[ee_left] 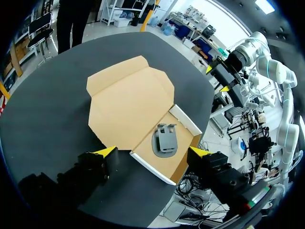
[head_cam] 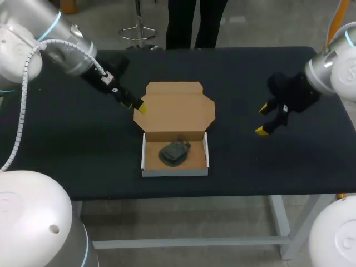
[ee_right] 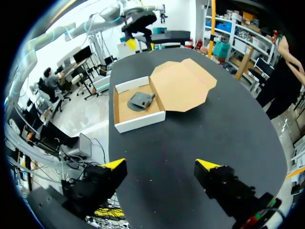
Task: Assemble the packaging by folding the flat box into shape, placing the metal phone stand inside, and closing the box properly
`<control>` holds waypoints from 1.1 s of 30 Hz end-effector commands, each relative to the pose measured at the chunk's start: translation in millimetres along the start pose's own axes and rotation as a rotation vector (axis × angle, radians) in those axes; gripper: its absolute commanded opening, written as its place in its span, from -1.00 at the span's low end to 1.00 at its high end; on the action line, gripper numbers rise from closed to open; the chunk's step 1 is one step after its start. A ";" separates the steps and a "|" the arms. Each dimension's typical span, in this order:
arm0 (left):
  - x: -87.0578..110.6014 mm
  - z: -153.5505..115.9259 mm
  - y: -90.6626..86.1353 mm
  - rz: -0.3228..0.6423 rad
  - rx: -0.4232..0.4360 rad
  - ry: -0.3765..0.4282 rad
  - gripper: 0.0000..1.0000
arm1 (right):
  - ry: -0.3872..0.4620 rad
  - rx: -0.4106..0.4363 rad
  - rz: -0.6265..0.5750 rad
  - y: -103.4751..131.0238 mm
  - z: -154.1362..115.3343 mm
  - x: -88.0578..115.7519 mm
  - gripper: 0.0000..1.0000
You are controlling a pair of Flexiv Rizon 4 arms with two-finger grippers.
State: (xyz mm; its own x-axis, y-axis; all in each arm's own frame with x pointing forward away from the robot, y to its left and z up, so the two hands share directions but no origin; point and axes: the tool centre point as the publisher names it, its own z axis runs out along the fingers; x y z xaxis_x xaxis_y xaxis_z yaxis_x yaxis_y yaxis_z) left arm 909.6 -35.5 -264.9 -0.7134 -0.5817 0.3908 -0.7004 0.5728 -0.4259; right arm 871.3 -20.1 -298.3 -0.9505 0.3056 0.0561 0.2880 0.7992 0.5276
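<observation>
A cardboard box [head_cam: 146,151] with white outer walls stands folded up near the table's front middle, its brown lid [head_cam: 175,108] lying open and flat behind it. The dark grey metal phone stand [head_cam: 174,152] lies inside the box [ee_left: 187,125] [ee_right: 138,118]; the stand [ee_left: 165,140] [ee_right: 140,100] shows in both wrist views. My left gripper [head_cam: 139,105] [ee_left: 151,151] is open at the lid's left edge, well above the lid [ee_left: 126,102]. My right gripper [head_cam: 265,119] [ee_right: 161,165] hangs open over bare table, well right of the box, with the lid [ee_right: 183,85] far ahead of it.
The black table [head_cam: 83,144] has bare surface on both sides of the box. Its front edge runs just below the box.
</observation>
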 end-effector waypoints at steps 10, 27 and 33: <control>-30.8 -3.9 3.0 0.065 0.067 0.142 1.00 | 0.083 0.039 -0.086 23.3 -1.6 -10.5 1.00; -81.9 7.5 -5.4 0.064 0.136 0.236 1.00 | 0.156 0.117 -0.200 64.9 -18.5 -23.4 1.00; -95.6 17.0 -9.4 0.051 0.148 0.293 1.00 | 0.173 0.146 -0.240 78.5 -21.1 -24.7 1.00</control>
State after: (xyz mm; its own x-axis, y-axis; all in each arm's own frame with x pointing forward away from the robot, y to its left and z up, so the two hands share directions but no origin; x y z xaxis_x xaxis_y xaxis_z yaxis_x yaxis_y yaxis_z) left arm 975.1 5.4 -304.0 -0.7450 -0.4187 0.5193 -0.6667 0.4915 -0.5603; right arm 910.1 19.4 -245.6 -0.9983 0.0503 0.0289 0.0578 0.9010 0.4299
